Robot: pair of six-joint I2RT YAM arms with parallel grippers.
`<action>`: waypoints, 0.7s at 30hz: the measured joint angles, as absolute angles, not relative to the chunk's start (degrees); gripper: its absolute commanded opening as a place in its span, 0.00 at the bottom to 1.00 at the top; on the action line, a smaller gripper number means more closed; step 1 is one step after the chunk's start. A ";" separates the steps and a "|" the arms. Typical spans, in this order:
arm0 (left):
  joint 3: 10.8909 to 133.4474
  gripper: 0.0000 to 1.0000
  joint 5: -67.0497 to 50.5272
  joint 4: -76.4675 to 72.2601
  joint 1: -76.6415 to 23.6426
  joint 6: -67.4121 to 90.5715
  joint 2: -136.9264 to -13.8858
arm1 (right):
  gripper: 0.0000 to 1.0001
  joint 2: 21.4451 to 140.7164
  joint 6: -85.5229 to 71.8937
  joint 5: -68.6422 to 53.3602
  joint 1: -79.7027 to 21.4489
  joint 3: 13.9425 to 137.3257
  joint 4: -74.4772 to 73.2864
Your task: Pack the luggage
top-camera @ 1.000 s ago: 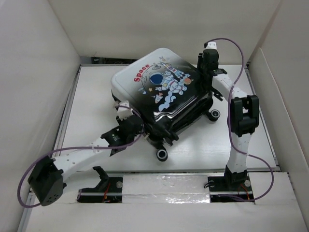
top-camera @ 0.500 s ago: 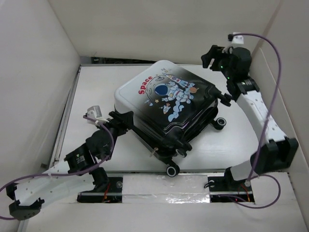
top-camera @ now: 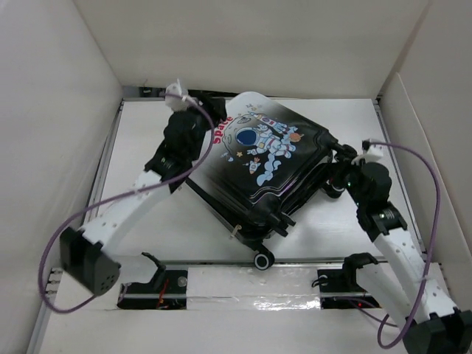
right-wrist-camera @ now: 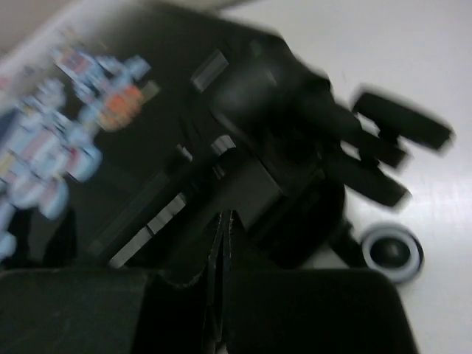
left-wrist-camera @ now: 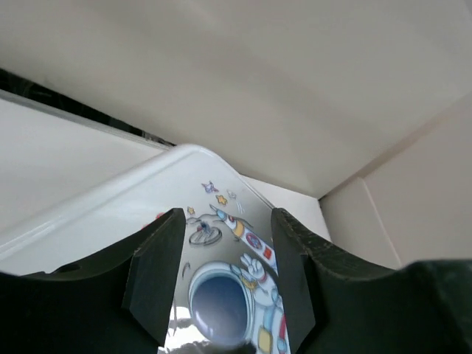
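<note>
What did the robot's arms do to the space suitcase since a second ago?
The left pincer swung from the near-left side of the suitcase to its far-left white corner, jaws apart. The right pincer came down from the far-right corner to the wheels on the near-right side and closed on nothing I can see. The suitcase slid slightly nearer and rightward. It stayed shut, astronaut side up.

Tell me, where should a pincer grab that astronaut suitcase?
Probably the wheel at the near corner, approached from the arms' side. The suitcase has a broad, smooth, glossy shell, likely too wide to pinch, while that wheel sticks out clear of it.
</note>
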State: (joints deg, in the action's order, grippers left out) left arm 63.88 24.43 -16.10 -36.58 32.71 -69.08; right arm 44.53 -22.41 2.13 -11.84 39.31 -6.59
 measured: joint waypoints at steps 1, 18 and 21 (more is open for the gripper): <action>67.00 0.49 22.11 -15.51 -34.50 32.42 -72.71 | 0.00 41.47 -22.94 3.27 -11.99 36.05 -8.23; 86.28 0.50 1.72 -1.85 -6.66 31.00 -106.13 | 0.01 46.87 -28.49 -2.76 -13.37 22.31 -7.38; 77.03 0.49 0.95 -4.75 -7.05 32.73 -105.14 | 0.01 55.79 -26.85 -3.31 -13.54 26.70 -7.16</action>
